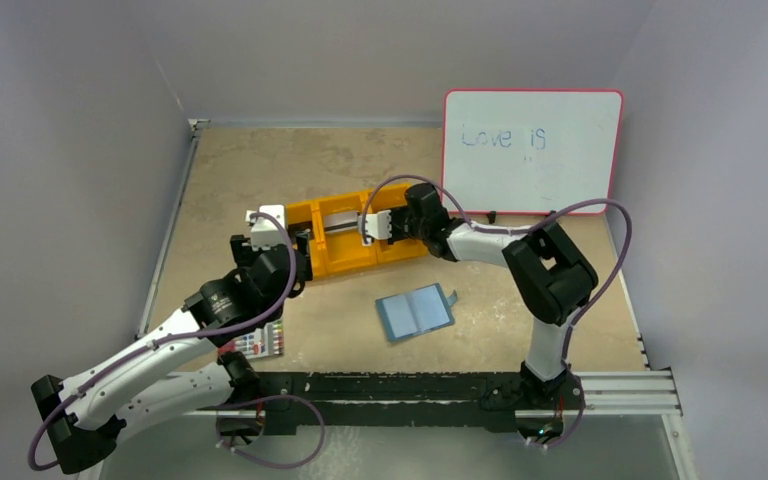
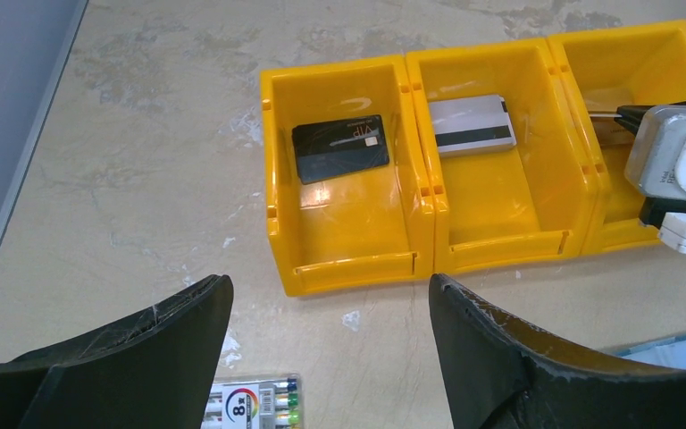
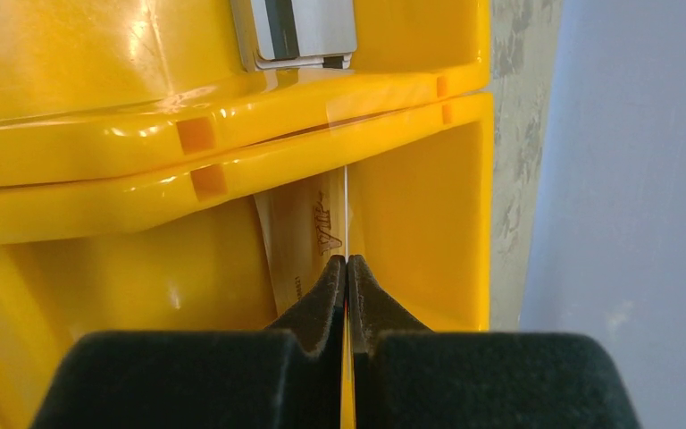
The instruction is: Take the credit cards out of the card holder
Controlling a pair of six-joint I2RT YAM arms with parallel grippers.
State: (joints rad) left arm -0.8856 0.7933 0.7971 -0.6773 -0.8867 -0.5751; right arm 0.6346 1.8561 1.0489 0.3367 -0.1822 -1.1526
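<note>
as the holder [image 1: 418, 312] lies open and flat near table centre, at 5 o'clock of the bin [image 1: 350, 262], no card shows in its pockets from above. view too small to confirm, so judged empty or nearly so.

findings, per left wrist view:
- black card [image 2: 339, 147]: flat in bin's 9 o'clock compartment. done.
- silver card [image 2: 473, 125]: flat in centre compartment, toward its 12 o'clock wall. done.
- gold card [image 3: 311, 237]: inside 3 o'clock compartment, not yet released.

r gripper [image 3: 347, 264]: jaws closed on the gold card, pinching it by one edge. card stands on edge within the compartment, "vip" print showing. whether its lower edge touches the bin floor: cannot tell.

l gripper [image 2: 330, 331]: jaws wide apart, nothing between them. it hovers at 6 o'clock of the bin's 9 o'clock end, apart from it. markers [image 2: 255, 402] lie under it, at 9 o'clock of the holder. not part of the job.

assessment: task judged nearly complete. two cards out and deposited; third out of the holder and in its compartment, but gripped. left to do: r gripper to let go of the gold card and back off. if the holder hides a further card, one more pull req'd; pics do not settle this.
</note>
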